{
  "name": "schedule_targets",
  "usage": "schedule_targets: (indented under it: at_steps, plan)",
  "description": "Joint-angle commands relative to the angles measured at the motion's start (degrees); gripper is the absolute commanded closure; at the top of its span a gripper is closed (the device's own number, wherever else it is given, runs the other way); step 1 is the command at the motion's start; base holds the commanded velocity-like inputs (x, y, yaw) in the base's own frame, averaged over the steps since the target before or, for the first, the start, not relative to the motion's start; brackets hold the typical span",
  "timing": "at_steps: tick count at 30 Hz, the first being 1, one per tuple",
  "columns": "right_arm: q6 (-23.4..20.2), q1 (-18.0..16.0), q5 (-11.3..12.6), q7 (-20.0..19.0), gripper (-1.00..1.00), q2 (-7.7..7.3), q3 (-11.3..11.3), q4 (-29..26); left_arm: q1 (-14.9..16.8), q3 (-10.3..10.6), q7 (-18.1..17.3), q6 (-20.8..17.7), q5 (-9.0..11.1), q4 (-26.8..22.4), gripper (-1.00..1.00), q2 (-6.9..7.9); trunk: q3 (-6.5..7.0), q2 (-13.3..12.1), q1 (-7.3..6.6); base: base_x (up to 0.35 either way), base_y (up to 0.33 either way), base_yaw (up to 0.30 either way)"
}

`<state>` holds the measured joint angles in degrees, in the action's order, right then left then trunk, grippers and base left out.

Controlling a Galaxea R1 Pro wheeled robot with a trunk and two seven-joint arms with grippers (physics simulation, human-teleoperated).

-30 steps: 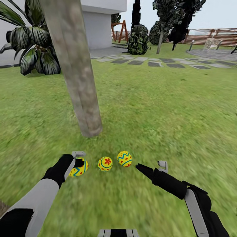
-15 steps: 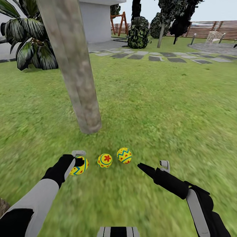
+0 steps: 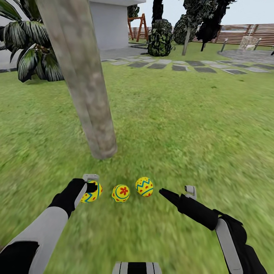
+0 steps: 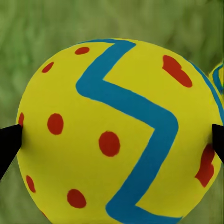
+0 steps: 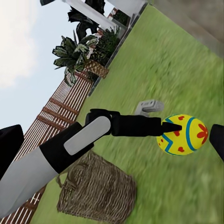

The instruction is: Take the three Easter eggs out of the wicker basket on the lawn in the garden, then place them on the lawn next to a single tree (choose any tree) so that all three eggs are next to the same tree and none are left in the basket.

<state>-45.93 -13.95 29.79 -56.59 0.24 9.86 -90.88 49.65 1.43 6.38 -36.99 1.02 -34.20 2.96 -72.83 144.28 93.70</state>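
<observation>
Two yellow Easter eggs lie on the lawn, just in front of the foot of the tree with the thick mottled trunk. The third, left egg is held between the fingers of my left gripper, which is closed on it; in the left wrist view this egg spans the whole gap between the fingertips. The middle egg and the right egg lie free. My right gripper hovers open just right of the right egg. The wicker basket stands on the grass behind my left arm.
A palm-like plant grows at the far left by the white house. Grey paving stones, dark bushes and a slatted fence lie far ahead. Open grass stretches to the right of the trunk.
The head view has shifted slightly. The eggs and both grippers keep their places.
</observation>
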Motion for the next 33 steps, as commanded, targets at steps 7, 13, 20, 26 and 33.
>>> schedule_targets:
  at_steps: [7,13,20,26,33]
  plan:
    - [-0.3,0.0,0.1,-0.1,-1.00,0.03,0.1,0.0,0.0,0.1,0.2,-0.3,0.1,-0.1,1.00,-0.02,-0.04,0.0,0.01,0.151,0.000,0.000]
    - [-0.3,0.0,0.2,-0.1,-1.00,0.03,0.1,0.0,0.0,0.1,0.2,-0.2,0.3,-0.2,1.00,0.02,-0.93,0.1,0.11,0.009,0.000,0.000]
    - [-0.3,0.0,0.1,-0.1,-1.00,0.03,0.0,0.0,0.0,-0.1,0.3,-0.3,0.6,-0.4,1.00,0.03,-2.48,0.2,0.29,0.000,0.000,0.000]
    - [-0.3,0.0,0.1,-0.1,-1.00,0.03,0.0,0.0,0.0,0.1,0.6,1.2,0.6,-0.8,1.00,0.03,-3.81,0.2,0.45,0.000,0.000,0.000]
    - [-0.3,0.0,0.2,0.0,-1.00,0.06,0.0,0.0,0.0,0.1,0.6,2.4,0.4,-0.9,1.00,0.03,-5.36,0.3,0.63,0.000,0.000,0.000]
